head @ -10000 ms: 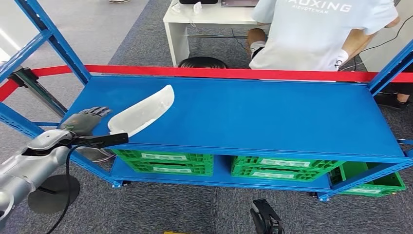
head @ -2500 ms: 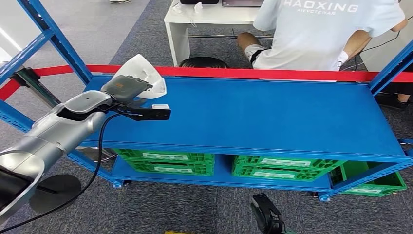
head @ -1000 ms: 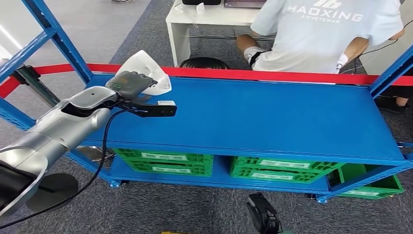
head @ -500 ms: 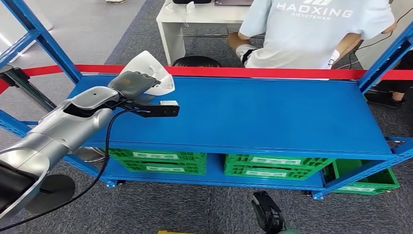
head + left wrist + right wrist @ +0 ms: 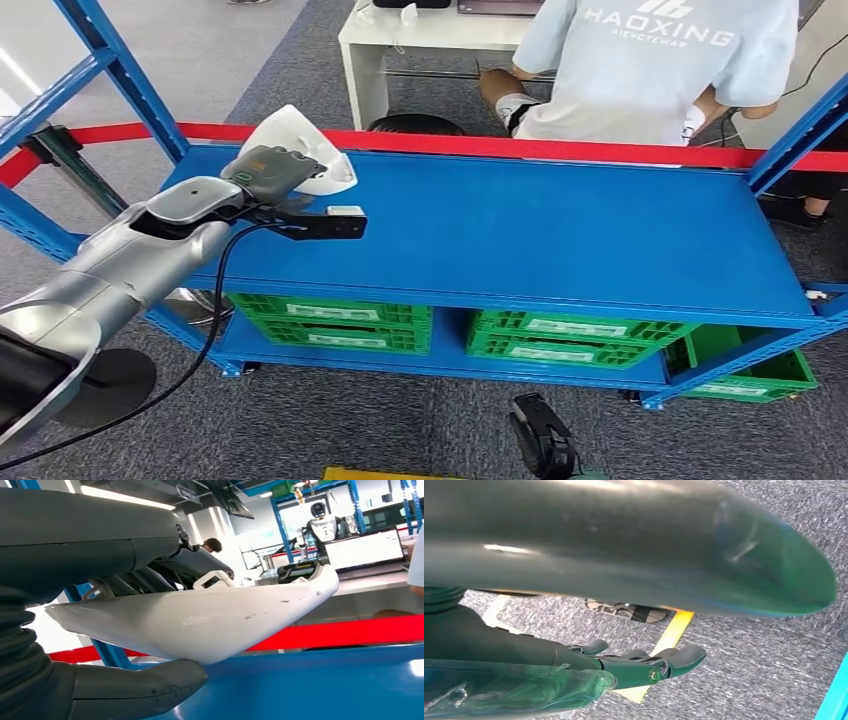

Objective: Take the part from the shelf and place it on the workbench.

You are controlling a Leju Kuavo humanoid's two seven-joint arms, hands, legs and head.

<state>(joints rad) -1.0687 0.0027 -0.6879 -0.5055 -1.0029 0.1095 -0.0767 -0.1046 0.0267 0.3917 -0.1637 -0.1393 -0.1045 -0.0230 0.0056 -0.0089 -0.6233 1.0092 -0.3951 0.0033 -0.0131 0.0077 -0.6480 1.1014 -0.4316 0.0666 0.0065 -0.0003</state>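
Now the left hand (image 5: 268, 170) grips the white part (image 5: 300, 152) and holds it up over the blue shelf (image 5: 560, 240) (near its left end). Next job, I think — carry it to the workbench, gently.

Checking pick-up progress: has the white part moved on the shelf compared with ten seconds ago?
Yes. The white part, then lying flat on the blue shelf near its front left edge, is now gripped by the left hand and raised toward the red belt.

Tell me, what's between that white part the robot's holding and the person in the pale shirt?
In the head view, a red barrier belt behind the shelf crosses between the white part, held by the left hand, and the person; beyond it come a dark round stool and grey carpet.
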